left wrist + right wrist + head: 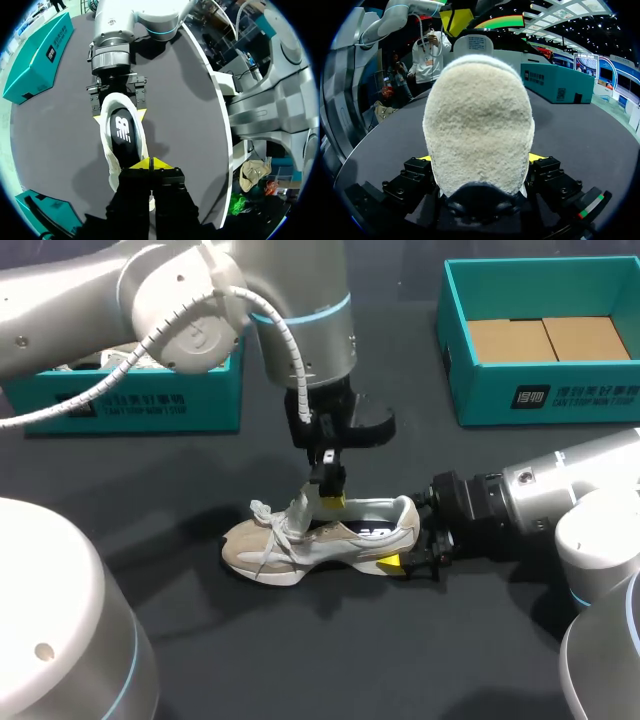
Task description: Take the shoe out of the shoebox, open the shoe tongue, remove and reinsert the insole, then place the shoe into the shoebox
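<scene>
Far left on the desk (150, 500): teal box (150, 405), contents mostly hidden behind the arm. Left claw (330, 498) down over the mouth of the shoe (320, 540), yellow tips pressed together, apparently pinching the tongue (305, 508) and holding it raised. Shoe out of any box, upright on its sole mid-desk, toe toward the left, laces loose. Insole (122, 131) dark, lying flat inside, seen clearly from the left wrist view. Right claw (410, 538) at the heel, one finger on each side, clamped on the shoe and steadying it. Upper right: open teal shoebox (540, 390), only cardboard in the bottom, well apart from the shoe.

Progress, as a judgement: take-out step done. Tongue-opening in hand, or near enough finished. Insole in place, so presumably not yet pulled. Left to do: lift insole out, slide it back in, carry shoe over and set it in the shoebox. Roughly a third of the way through.
</scene>
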`<action>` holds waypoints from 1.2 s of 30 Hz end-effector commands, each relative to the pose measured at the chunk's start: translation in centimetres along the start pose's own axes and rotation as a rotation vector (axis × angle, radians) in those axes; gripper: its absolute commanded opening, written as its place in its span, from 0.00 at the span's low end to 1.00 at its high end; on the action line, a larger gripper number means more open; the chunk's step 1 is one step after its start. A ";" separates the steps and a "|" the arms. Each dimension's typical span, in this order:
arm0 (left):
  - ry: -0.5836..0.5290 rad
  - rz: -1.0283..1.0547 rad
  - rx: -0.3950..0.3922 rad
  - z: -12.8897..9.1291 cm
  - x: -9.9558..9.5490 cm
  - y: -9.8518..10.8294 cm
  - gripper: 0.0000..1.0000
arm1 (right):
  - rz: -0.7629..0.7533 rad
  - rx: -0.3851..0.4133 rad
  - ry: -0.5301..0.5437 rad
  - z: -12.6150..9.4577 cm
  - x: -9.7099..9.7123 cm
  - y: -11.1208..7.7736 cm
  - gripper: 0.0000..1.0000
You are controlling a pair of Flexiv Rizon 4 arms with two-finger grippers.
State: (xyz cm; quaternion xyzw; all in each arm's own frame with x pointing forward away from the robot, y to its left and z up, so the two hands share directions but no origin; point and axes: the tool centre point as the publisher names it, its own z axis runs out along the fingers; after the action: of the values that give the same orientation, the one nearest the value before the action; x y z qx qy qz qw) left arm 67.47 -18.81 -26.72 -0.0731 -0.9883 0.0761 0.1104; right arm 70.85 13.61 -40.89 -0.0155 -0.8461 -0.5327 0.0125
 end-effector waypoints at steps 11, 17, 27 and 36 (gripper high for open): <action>0.023 -0.046 -0.094 5.2 -3.9 -2.6 0.00 | 0.000 0.003 -0.001 0.4 0.1 -0.2 0.00; 0.058 -0.059 -0.125 7.1 -4.0 -1.5 0.00 | 0.000 0.003 -0.001 0.4 0.1 -0.2 0.00; 0.103 -0.076 -0.156 8.8 -3.5 0.2 0.00 | 0.000 0.003 -0.001 0.4 0.1 -0.2 0.00; 0.097 -0.051 -0.150 10.4 -0.2 2.5 0.00 | 0.000 0.003 -0.001 0.4 0.1 -0.2 0.00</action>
State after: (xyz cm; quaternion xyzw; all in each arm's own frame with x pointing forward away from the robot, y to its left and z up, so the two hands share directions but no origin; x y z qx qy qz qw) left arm 67.03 -18.95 -36.93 -0.0618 -0.9835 -0.0184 0.1689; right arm 70.83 13.62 -40.89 -0.0153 -0.8461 -0.5326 0.0125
